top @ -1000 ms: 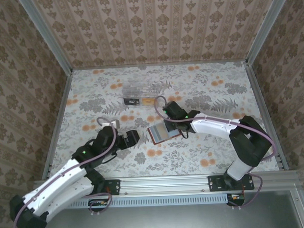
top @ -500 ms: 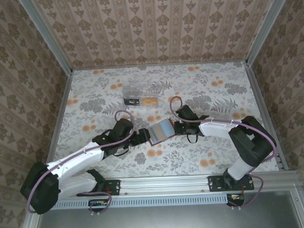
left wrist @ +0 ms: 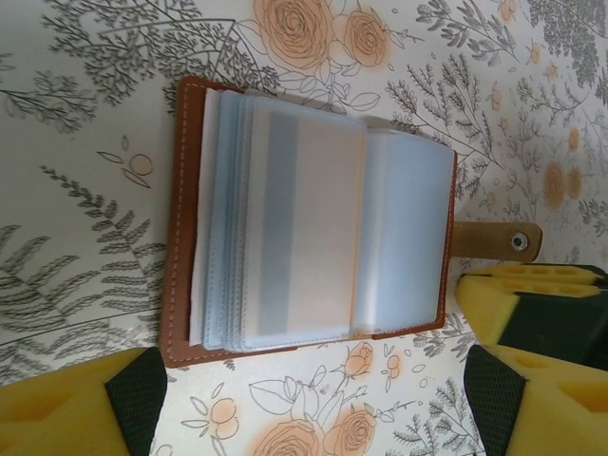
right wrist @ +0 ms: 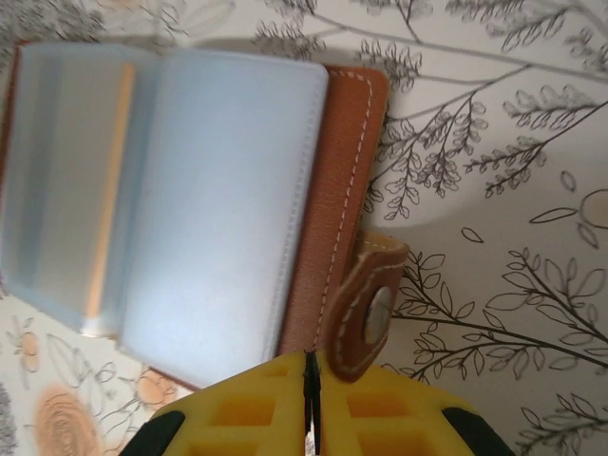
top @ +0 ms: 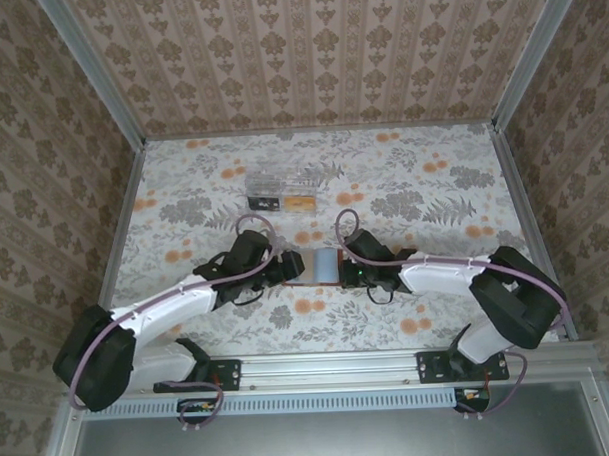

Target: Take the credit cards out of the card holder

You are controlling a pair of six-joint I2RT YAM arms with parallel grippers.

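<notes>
Rust-brown leather card holder [top: 323, 266], lying open and flat near the middle of the floral-patterned bench [top: 433, 183], between the two arms.

**Top view.** The left fingers [top: 292, 268] are at the holder's 9 o'clock and the right fingers [top: 352, 272] at its 3 o'clock, each just beside it. A clear box [top: 283, 177] sits well apart at the holder's 11 o'clock, toward the far wall. Two small flat items, one dark and one orange, lie at its near edge.

**Left wrist view.** The holder's inside faces up. A stack of blue-grey plastic sleeves [left wrist: 223, 218] is fanned across the stitched brown rim. One sleeve holds a card [left wrist: 313, 237] that is peach with a grey band. The yellow-padded left fingers stand wide apart at 7 and 5 o'clock of the frame. They flank the holder's nearest edge and clamp nothing.

**Right wrist view.** The closure strap [right wrist: 366, 309], with its metal snap [right wrist: 377, 313], curls up from the holder's brown cover. The right fingers are pressed together at 6 o'clock of the frame, with only a thin seam between the pads. The strap's free end rests against one fingertip. Whether the strap is pinched cannot be told.
</notes>
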